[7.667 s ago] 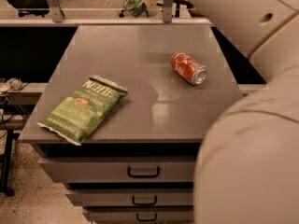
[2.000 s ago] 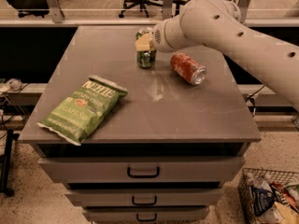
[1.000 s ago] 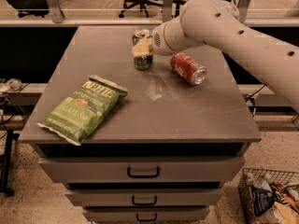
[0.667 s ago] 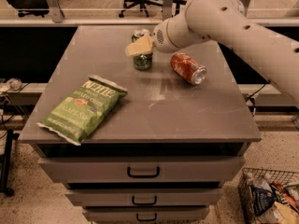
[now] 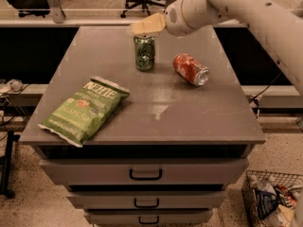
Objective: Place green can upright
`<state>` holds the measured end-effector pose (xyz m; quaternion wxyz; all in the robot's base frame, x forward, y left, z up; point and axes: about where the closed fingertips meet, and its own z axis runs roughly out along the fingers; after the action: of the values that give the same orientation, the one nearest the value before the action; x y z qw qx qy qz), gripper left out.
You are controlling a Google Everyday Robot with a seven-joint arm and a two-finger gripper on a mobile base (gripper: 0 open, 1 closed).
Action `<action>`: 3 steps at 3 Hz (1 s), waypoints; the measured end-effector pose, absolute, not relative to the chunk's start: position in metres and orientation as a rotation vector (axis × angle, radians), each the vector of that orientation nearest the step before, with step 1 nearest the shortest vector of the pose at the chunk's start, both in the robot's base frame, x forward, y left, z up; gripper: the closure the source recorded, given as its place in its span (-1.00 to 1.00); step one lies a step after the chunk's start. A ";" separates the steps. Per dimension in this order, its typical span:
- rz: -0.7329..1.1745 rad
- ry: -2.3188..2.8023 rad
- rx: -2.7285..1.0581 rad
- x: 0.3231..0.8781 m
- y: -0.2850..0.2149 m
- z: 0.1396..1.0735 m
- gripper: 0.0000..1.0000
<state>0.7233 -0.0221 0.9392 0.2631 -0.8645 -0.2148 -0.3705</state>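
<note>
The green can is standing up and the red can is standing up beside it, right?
Not quite. The green can stands upright, but the red can lies on its side, as the camera view shows. The gripper hovers above the green can.

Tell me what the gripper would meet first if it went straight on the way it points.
Probably nothing close: the gripper, just above the upright green can, points left over the table, no object in that line. Depth is unclear.

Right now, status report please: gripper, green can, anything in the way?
Gripper hovering just above green can. Can upright on table, rear centre. Red can lying apart beside it; chip bag well clear.
</note>
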 end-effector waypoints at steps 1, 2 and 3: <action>-0.917 -0.491 -2.245 0.737 -0.036 0.983 -1.00; -1.017 -0.366 -2.114 0.739 -0.059 1.059 -1.00; -1.186 -0.214 -1.983 0.727 -0.097 1.137 -1.00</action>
<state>0.7268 -0.0968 1.1367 0.3992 -0.7835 -0.0844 -0.4686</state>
